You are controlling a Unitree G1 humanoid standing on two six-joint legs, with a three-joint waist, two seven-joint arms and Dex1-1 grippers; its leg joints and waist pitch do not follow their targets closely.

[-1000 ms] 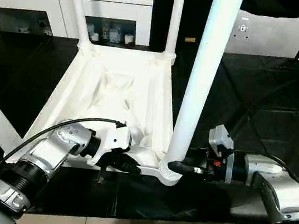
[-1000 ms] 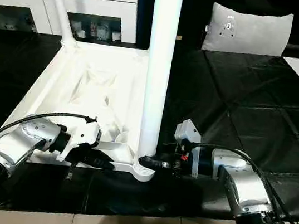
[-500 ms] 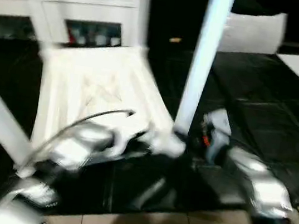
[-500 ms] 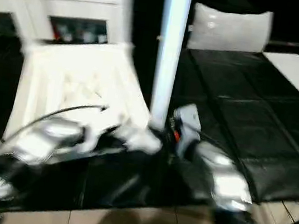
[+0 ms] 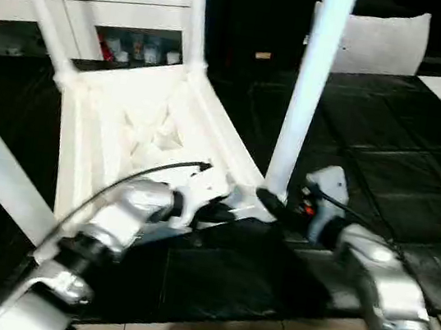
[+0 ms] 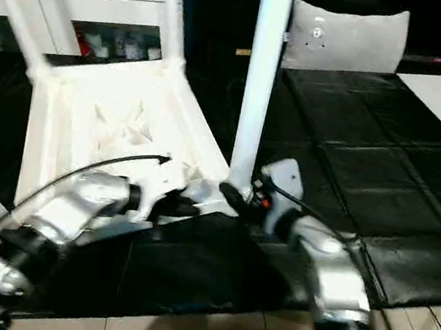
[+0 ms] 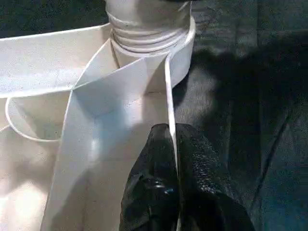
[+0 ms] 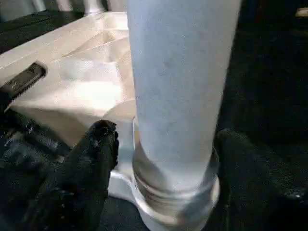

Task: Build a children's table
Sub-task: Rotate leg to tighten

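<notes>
— Where's your table top (image 5: 138,132) right now?

— Upside down on the black-covered work table (image 5: 389,149), ribbed underside up, with legs standing in its corner sockets. Your left claw (image 7: 171,159) is pinched together on the top's thin edge wall, just beside the near corner socket (image 7: 149,29).

— And your right claw (image 8: 159,159)?

— Its fingers (image 8: 94,149) stand apart on either side of the near leg (image 5: 308,87), at its base; whether they touch it, you can't tell.

— Any writing to read?

— None legible. The grey cushion (image 6: 348,36) carries a small mark, too small to make out.
</notes>
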